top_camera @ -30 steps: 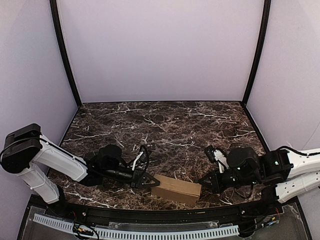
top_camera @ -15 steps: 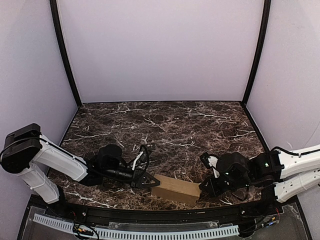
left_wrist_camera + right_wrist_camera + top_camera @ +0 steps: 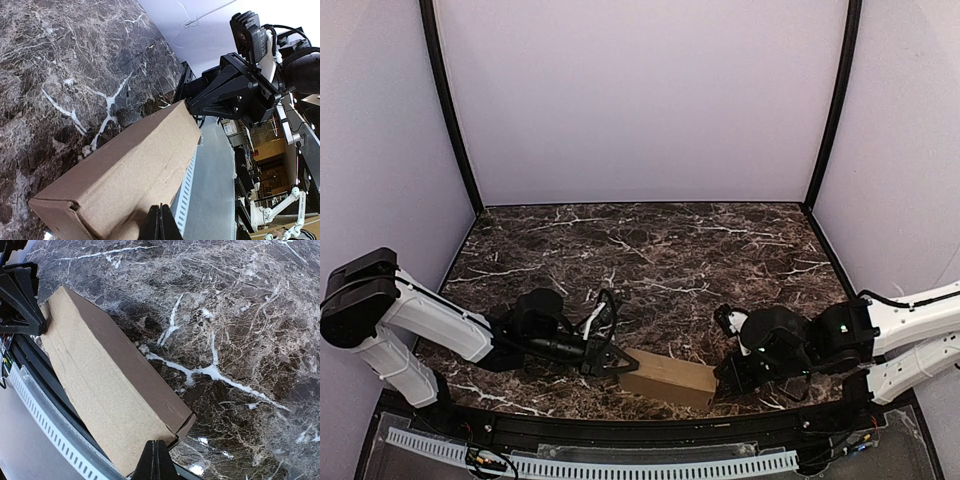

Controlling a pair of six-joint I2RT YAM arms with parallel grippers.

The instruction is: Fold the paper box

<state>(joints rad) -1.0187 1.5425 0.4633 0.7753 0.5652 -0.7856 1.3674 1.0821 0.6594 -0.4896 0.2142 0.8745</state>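
Desk (image 3: 650, 250): dark marble look with white veins, bare apart from the box. Pale lilac walls (image 3: 640, 100) on three sides, a black post (image 3: 448, 110) in each back corner. White perforated rail (image 3: 620, 467) runs along the near edge.

Left arm lies low across the near-left of the desk. Left claw (image 3: 617, 362) is closed, not gripping, its tips against the left end of the box (image 3: 670, 378). The left wrist view agrees: the tips are together at that end.

Box is brown, closed up into a flat rectangular block. It lies on its broad face by the near edge, just right of centre and slightly skewed, between the two claws.

Right claw (image 3: 720, 385) is closed, holding nothing, its tips at the right end of the box. In the right wrist view they sit at the near right corner, and contact looks likely.

Against a second ago: right arm has moved down slightly. Its claw was at the right end of the box then and still is. Left arm and box have barely moved.
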